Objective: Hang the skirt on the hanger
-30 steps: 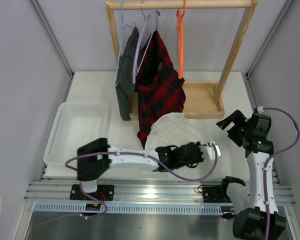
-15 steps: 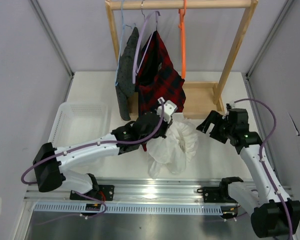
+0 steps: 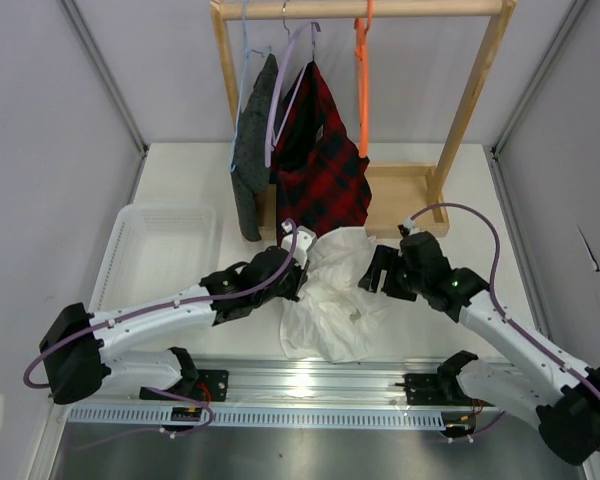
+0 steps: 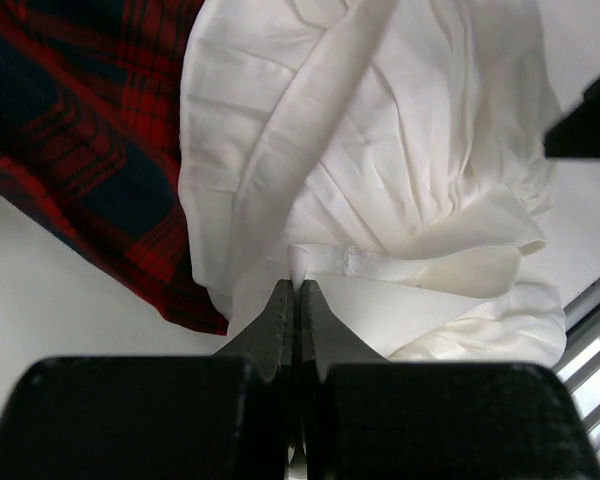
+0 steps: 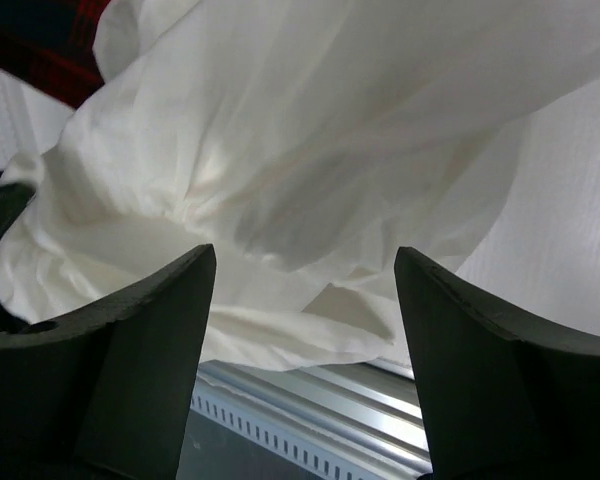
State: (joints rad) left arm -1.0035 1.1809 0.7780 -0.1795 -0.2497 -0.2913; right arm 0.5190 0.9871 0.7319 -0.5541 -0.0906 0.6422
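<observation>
The white crinkly skirt hangs in a bunch over the table's near middle. My left gripper is shut on its upper left edge and holds it up; in the left wrist view a fold of the skirt sits pinched between the closed fingers. My right gripper is open, just right of the skirt, with the fabric in front of its spread fingers. The orange hanger hangs empty on the wooden rail at the back.
A wooden rack stands at the back with a dark grey garment on a light-blue hanger and a red-and-black plaid garment on a lavender hanger. A white basket sits at left. A metal rail runs along the near edge.
My left gripper lifted the skirt off the table, went up toward the rack, then came back lower and left. My right arm swung in leftward to the skirt's right side.
</observation>
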